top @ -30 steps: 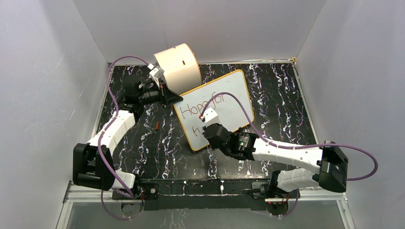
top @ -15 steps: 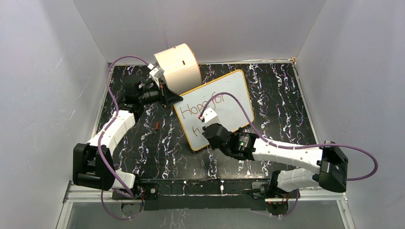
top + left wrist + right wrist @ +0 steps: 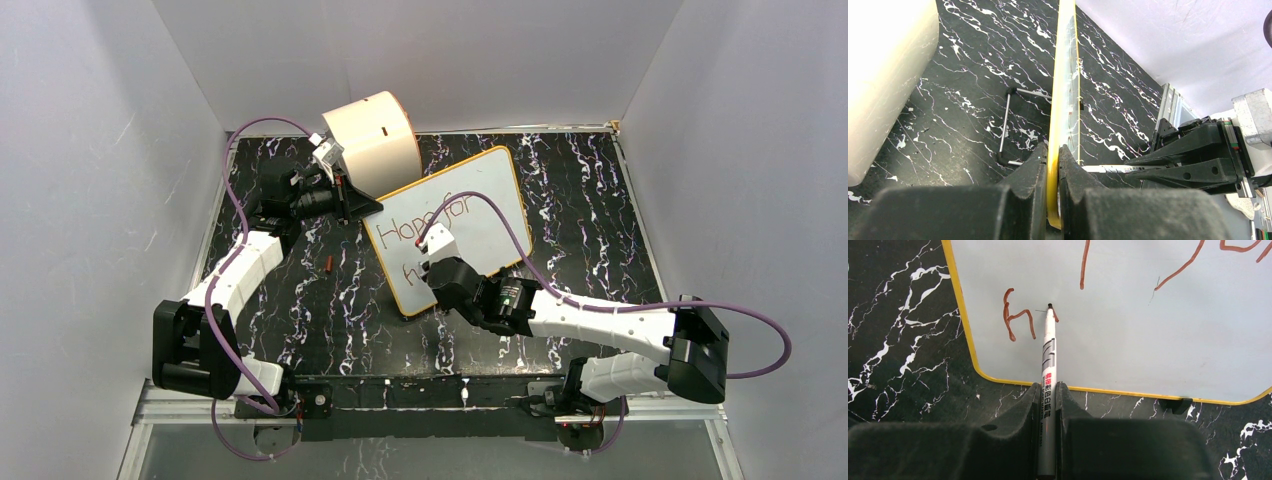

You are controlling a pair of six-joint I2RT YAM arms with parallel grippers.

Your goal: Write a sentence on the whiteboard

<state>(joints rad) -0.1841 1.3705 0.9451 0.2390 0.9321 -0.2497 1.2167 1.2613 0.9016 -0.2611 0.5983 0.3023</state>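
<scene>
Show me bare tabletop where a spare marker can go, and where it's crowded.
Widest bare table lies between the whiteboard and the right wall. A second patch sits between the left arm and whiteboard, holding only a small reddish item. Crowded: far-left corner, where drum, left tool and whiteboard meet.

The tabletop (image 3: 590, 220) is black with thin white lines all over it, like marble. Three plain walls stand around it: a back wall (image 3: 420, 50), a left wall (image 3: 100, 150) and a right wall (image 3: 740, 150). They are pale grey-white and smooth, and they meet at the two far corners. A silver metal rail (image 3: 420, 412) runs along the near edge. Below the rail sits a shiny grey pane (image 3: 430, 455). The light is soft and even, with faint shadows on the walls.
</scene>
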